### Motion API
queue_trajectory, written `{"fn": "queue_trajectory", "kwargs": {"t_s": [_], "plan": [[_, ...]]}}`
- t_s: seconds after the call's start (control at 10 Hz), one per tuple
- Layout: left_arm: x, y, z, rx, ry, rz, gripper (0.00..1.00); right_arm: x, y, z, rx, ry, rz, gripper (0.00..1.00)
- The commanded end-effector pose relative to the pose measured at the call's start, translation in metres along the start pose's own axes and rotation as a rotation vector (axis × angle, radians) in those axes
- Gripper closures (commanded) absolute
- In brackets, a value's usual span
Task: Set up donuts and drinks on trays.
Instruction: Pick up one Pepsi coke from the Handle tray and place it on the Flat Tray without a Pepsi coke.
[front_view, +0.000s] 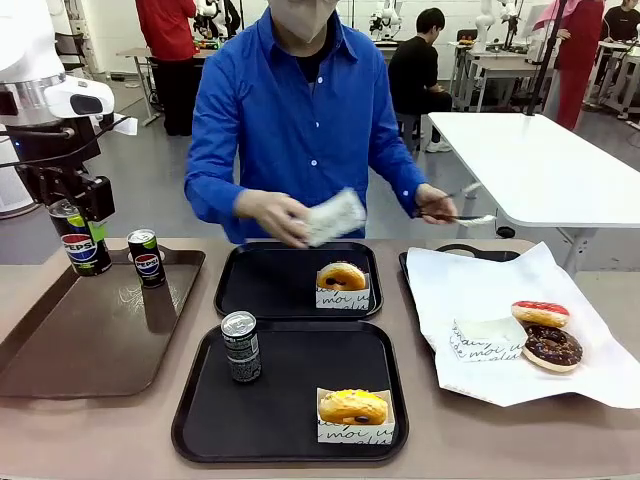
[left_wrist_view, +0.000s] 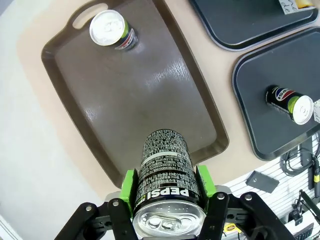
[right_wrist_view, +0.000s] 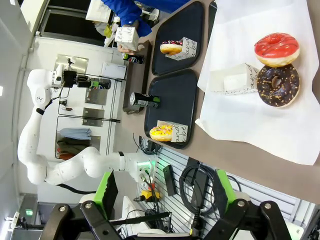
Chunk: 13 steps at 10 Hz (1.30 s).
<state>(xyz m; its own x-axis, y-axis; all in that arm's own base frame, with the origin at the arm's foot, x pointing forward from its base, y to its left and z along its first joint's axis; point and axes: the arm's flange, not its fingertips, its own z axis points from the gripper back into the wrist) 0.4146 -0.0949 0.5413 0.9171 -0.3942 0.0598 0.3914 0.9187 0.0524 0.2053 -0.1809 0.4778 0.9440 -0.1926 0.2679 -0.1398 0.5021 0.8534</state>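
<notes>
My left gripper is shut on a Pepsi can and holds it in the air over the near end of the brown tray. In the left wrist view the can sits between the green pads. The near black tray carries a can and a yellow donut in a sleeve. On the far black tray lies one sleeved donut. My right gripper is open, with nothing in it, high above the table.
Another can stands on the brown tray. The person holds a white paper sleeve over the far tray and tongs in the other hand. At right, white paper carries a pink donut, a chocolate donut and a sleeve.
</notes>
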Motion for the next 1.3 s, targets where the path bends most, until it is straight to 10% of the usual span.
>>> {"fn": "queue_trajectory", "kwargs": {"t_s": [0.0, 1.2], "plan": [[0.024, -0.022, 0.002, -0.057, -0.053, -0.023, 0.42, 0.000, -0.001, 0.000, 0.024, -0.011, 0.018, 0.00], [0.182, -0.106, -0.049, -0.116, -0.049, -0.121, 0.42, 0.000, -0.001, 0.000, 0.024, -0.011, 0.018, 0.00]]}}
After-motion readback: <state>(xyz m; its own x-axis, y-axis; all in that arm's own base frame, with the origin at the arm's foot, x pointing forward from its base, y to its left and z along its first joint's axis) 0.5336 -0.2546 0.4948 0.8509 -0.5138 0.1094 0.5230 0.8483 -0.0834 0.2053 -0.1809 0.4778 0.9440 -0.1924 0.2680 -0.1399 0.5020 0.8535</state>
